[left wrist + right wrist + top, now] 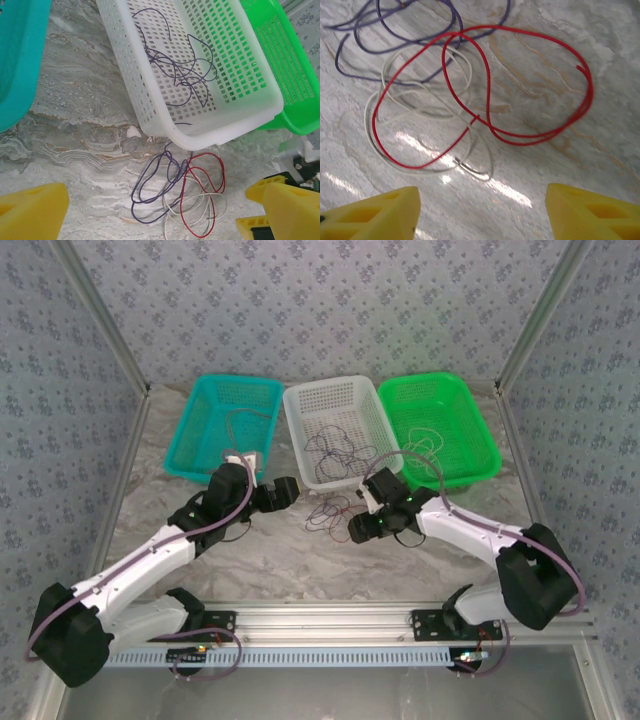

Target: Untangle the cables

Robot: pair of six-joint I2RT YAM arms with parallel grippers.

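A tangle of cables (325,512) lies on the marble table just in front of the white basket (300,405). It is made of a purple cable (132,199), a red cable (182,202) and a white cable (217,194), looped over one another. More dark cables (180,70) curl inside the white basket. My left gripper (292,490) hangs open to the left of the tangle, holding nothing (160,217). My right gripper (355,528) is low at the tangle's right side. Its jaws stand apart over bare table (482,210), close to the red cable (591,87), touching nothing.
A teal basket (200,410) with a pale cable stands at the back left. A green basket (470,405) with a pale cable stands at the back right. Metal frame posts and patterned walls close in the sides.
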